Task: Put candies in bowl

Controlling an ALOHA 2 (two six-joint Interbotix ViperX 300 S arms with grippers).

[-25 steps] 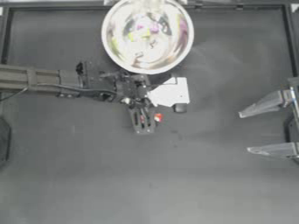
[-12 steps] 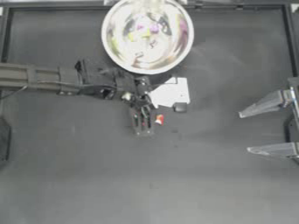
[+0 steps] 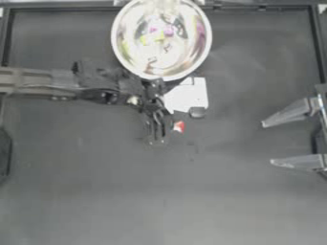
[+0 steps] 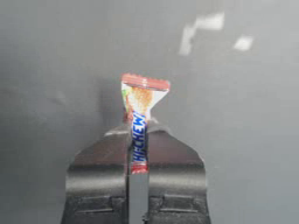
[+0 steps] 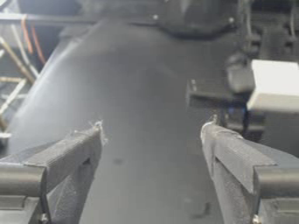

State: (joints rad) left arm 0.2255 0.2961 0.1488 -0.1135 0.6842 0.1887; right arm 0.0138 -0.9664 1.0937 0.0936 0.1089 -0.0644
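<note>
left hand (image 4: pixel 138 131) pinches one candy (image 4: pixel 140 113); one bowl (image 3: pixel 127 28) nearby.

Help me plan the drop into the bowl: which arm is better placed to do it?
Left. The left claw is shut on the red-and-white candy, just below the bowl in the top view. The right claw sits open at the table's right edge.

a dark grey matte tabletop (image 3: pixel 96 191) fills the view from above, bounded along its far edge and both sides by a thin black frame (image 3: pixel 268 5). soft light falls evenly on it, leaving a paler sheen toward the right. beyond its edge, the right wrist view shows orange cables (image 5: pixel 26 37).
</note>
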